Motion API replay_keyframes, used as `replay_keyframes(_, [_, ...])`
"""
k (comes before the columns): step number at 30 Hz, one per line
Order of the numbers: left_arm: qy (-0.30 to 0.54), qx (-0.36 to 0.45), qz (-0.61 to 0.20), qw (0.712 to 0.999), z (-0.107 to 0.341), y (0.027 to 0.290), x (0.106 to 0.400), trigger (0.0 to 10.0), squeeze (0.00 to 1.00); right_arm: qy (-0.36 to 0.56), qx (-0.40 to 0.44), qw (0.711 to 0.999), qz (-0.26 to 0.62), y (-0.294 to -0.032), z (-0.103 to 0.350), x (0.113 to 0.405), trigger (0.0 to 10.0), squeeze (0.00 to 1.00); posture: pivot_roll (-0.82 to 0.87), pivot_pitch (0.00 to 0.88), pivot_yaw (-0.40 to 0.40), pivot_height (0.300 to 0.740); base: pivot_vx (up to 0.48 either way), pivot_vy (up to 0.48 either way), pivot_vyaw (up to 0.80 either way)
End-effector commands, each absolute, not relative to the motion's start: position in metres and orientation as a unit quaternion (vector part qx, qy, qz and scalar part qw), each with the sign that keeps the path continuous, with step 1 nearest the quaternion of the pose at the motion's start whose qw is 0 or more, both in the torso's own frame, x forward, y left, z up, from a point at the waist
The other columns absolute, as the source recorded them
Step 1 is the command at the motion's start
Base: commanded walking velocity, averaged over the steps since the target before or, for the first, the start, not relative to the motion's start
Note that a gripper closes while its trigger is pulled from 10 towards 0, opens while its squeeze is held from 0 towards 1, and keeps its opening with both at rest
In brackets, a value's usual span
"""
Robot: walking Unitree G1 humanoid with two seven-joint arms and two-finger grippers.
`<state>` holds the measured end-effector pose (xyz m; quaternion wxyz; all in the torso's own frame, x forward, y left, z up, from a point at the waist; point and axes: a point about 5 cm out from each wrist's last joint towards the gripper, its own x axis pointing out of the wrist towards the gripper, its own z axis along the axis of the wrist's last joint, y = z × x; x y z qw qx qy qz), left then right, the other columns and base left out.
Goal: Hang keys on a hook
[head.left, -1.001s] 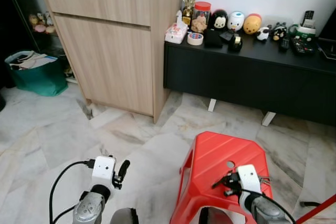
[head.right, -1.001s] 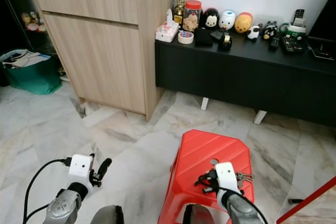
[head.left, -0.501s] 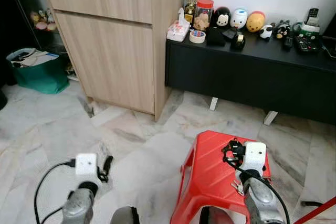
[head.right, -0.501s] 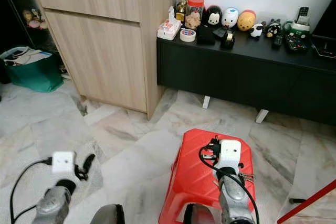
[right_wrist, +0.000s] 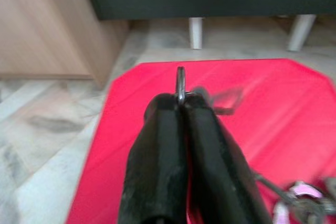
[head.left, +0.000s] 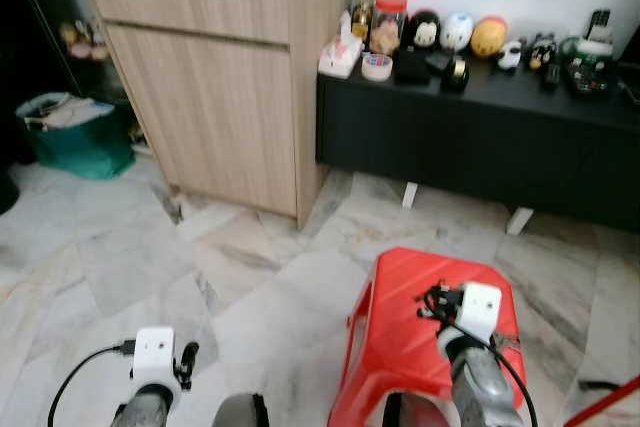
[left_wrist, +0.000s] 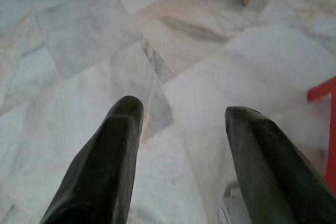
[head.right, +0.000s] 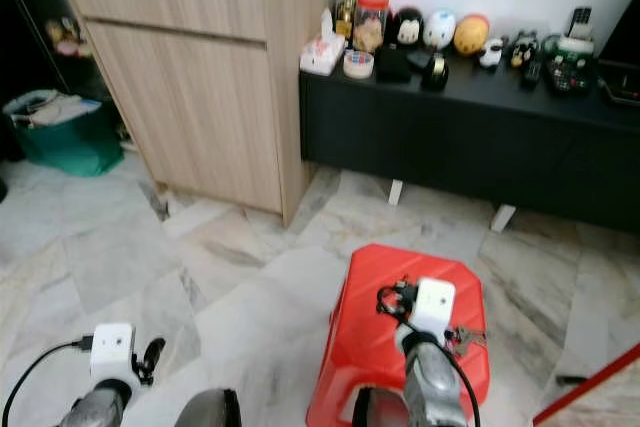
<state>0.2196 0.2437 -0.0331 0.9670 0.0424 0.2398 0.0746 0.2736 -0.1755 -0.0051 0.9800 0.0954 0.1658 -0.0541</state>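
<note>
1. The right gripper (right_wrist: 181, 103) is clamped on the ring of the keys (right_wrist: 180, 83), with the fingers pressed tight together around the thin metal loop, above the red stool (head.left: 400, 297).
2. No hook can be made out in these pictures. My judgement is that the step in hand is carrying the keys off from the stool to find it.
3. To do it well, keep the pinch firm: the ring is thin and stands edge-on between the fingertips, so it could twist or slip out if the grip eases.
4. Lift straight up and clear of the stool top before turning, so the dangling part does not drag on the plastic.
5. Move slowly; the pictures are blurred, and swinging keys would make threading the ring over a hook harder.
6. The left gripper (left_wrist: 178, 145) hangs idle, with its fingers spread wide over the marble floor (left_wrist: 79, 40).
7. The keys look like a small metal bunch: a round silver ring sticks up past the fingertips, and blurred key shapes lie behind it.
8. More metal and a pinkish piece (right_wrist: 296, 203) show near the wrist; I cannot tell if these belong to the same bunch.
</note>
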Motion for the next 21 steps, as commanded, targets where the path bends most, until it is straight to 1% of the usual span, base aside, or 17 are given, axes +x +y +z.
replay_keyframes(1, [0.254,0.046,0.075,0.963,-0.037,0.242,0.219,10.0,0.0,0.159,0.097,0.981,-0.049,-0.174,0.001,0.281,10.0,0.0,0.09,0.0,-0.032,0.654,0.0,0.0,0.0])
replay_keyframes(5, [0.276,0.041,0.071,0.958,-0.044,0.239,0.212,10.0,0.0,0.143,0.086,0.986,-0.029,-0.171,0.008,0.286,10.0,0.0,0.07,0.0,-0.03,0.674,0.0,0.0,0.0])
replay_keyframes(7, [0.298,0.034,0.088,0.95,-0.05,0.241,0.204,10.0,0.0,0.147,0.081,0.985,-0.038,-0.176,0.004,0.283,10.0,0.0,0.07,0.0,-0.032,0.699,0.0,0.0,0.0])
replay_keyframes(14, [0.312,0.031,0.09,0.945,-0.056,0.238,0.196,10.0,0.0,0.167,0.074,0.982,-0.042,-0.176,-0.006,0.273,10.0,0.0,0.08,0.0,-0.04,0.739,0.0,0.0,0.0])
replay_keyframes(17, [0.321,0.022,0.097,0.942,-0.06,0.237,0.192,10.0,0.0,0.171,0.078,0.981,-0.046,-0.176,-0.009,0.27,10.0,0.0,0.08,0.0,-0.046,0.74,0.0,0.0,0.0])
replay_keyframes(21, [0.352,0.022,0.101,0.93,-0.068,0.235,0.181,10.0,0.0,0.174,0.076,0.981,-0.047,-0.173,-0.011,0.268,10.0,0.0,0.08,0.0,-0.057,0.74,0.0,0.0,0.0])
